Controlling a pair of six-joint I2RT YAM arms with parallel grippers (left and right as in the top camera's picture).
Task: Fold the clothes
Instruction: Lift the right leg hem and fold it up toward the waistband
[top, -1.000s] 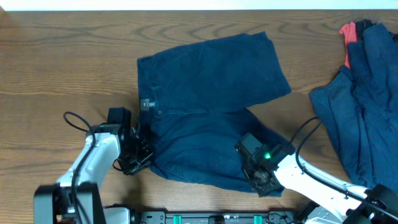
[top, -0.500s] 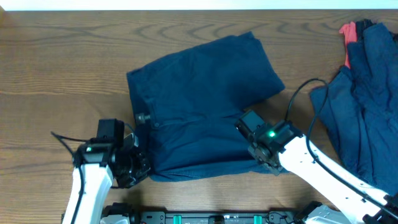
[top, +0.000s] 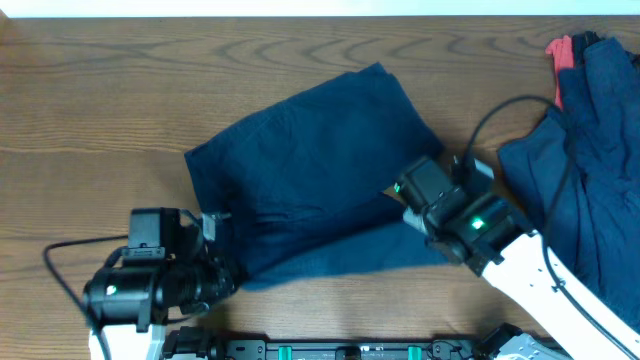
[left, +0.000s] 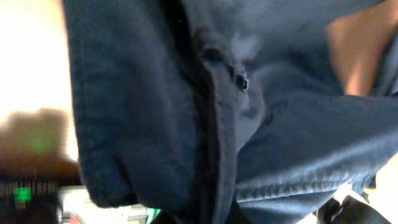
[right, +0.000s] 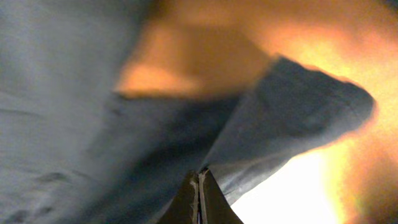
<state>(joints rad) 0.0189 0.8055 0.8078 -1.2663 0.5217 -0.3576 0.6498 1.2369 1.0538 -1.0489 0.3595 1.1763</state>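
Note:
The navy-blue shorts (top: 300, 165) lie mid-table, and their near edge is lifted off the wood. My left gripper (top: 218, 278) is shut on the shorts' near left corner by the waistband button. In the left wrist view the cloth (left: 186, 112) fills the frame and hides the jaws (left: 205, 214). My right gripper (top: 408, 203) is shut on the shorts' near right edge. In the right wrist view the fingers (right: 199, 184) are pressed together with cloth (right: 74, 112) draped around them. More navy clothes (top: 590, 170) with a coral-red piece (top: 558, 55) lie at the right.
The brown wooden table (top: 90, 110) runs to a white far edge. A black rail (top: 330, 350) lies along the near edge. Cables loop off both arms, one over the right-hand pile's edge (top: 520, 110).
Both grippers have risen with the shorts' near edge and the right one has moved toward the far side. The left arm moved up, the right arm moved right and up. The shorts have bunched narrower and shifted left.

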